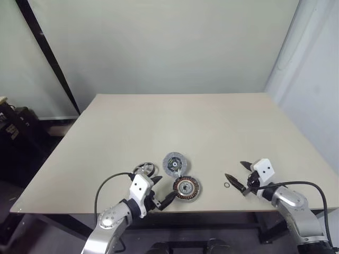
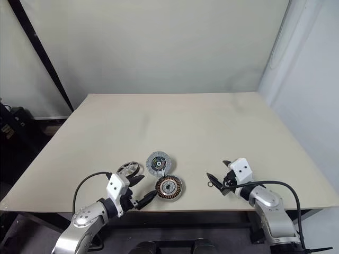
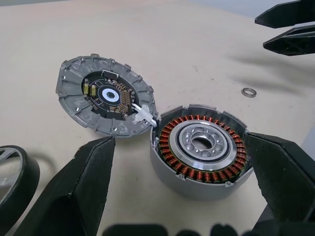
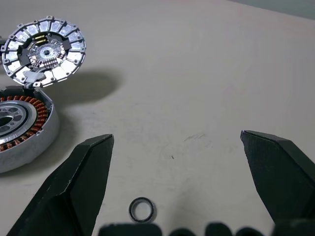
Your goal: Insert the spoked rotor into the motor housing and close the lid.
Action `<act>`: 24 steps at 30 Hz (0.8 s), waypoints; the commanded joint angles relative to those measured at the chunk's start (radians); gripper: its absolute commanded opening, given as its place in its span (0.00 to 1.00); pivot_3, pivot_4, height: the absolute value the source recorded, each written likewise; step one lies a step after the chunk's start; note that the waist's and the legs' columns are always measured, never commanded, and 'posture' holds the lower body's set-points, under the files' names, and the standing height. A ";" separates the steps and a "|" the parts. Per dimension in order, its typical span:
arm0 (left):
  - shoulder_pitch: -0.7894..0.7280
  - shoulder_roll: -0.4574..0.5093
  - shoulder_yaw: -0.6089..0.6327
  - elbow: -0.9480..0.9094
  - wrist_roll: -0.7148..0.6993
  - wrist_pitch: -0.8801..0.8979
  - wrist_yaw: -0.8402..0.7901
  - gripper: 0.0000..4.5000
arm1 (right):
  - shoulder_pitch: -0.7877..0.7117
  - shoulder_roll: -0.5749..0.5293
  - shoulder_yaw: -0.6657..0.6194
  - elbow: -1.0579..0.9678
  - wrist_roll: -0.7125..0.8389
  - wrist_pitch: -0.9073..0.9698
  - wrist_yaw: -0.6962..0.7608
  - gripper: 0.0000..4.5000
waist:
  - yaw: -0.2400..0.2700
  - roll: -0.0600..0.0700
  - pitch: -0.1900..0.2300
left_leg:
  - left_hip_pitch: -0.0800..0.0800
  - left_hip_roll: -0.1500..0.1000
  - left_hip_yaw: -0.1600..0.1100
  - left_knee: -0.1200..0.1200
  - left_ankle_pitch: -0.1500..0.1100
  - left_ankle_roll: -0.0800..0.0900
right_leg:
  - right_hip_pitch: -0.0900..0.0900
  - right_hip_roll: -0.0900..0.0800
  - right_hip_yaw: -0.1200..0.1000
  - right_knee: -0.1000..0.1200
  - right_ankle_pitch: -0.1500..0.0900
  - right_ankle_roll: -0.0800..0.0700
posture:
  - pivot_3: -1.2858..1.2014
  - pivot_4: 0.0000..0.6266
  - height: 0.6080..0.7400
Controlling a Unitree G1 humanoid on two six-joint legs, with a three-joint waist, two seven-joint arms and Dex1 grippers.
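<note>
left eye view: both tools (left (image 1: 160,192), right (image 1: 239,177)) gape open, hovering low, angled inward.

the housing (image 3: 197,172) has a smooth, satin grey metal shell, glossy copper-brown wire windings and a polished metal centre. the lid (image 3: 106,101) looks like cast grey metal, dull and ribbed at the rim, with a dark circuit board inside and a white plastic plug. the rotor (image 1: 145,170) is shiny metal. the ring (image 4: 141,209) is thin dark metal. the table (image 1: 212,127) is matt, smooth beige. the fingers (image 3: 83,187) are matt black plastic.
</note>
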 commanded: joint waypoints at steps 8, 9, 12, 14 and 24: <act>-0.036 -0.001 -0.007 -0.011 -0.004 -0.021 -0.007 0.99 | -0.021 -0.001 -0.018 -0.031 0.010 -0.013 -0.005 1.00 | 0.000 0.000 0.000 | 0.000 0.000 0.000 0.000 0.000 0.000 | 0.000 0.000 0.000 0.000 0.000 0.000 | 0.52 0.00 1.00; -0.037 0.001 -0.008 -0.011 -0.004 -0.018 -0.010 0.99 | -0.020 -0.001 -0.022 -0.032 0.015 -0.007 -0.005 1.00 | 0.000 0.000 0.000 | 0.000 0.000 0.000 0.000 0.000 0.000 | 0.000 0.000 0.000 0.000 0.000 0.000 | 0.52 0.00 1.00; -0.034 0.006 -0.004 -0.016 -0.030 0.008 -0.026 0.99 | -0.005 -0.009 -0.029 -0.053 0.028 0.039 -0.007 1.00 | 0.000 0.000 0.000 | 0.000 0.000 0.000 0.000 0.000 0.000 | 0.000 0.000 0.000 0.000 0.000 0.000 | 0.52 0.00 1.00; -0.031 0.016 -0.005 -0.025 -0.053 0.035 -0.050 0.99 | 0.005 -0.017 -0.026 -0.075 0.029 0.089 -0.009 1.00 | 0.000 0.000 0.000 | 0.000 0.000 0.000 0.000 0.000 0.000 | 0.000 0.000 0.000 0.000 0.000 0.000 | 0.52 0.00 1.00; -0.021 0.118 -0.035 -0.048 -0.088 0.113 -0.185 0.99 | 0.030 -0.023 0.042 -0.151 0.007 0.265 -0.015 1.00 | 0.000 0.000 0.000 | 0.000 0.001 0.000 0.000 -0.001 -0.002 | -0.001 0.000 0.000 0.000 0.000 0.000 | 0.52 0.00 1.00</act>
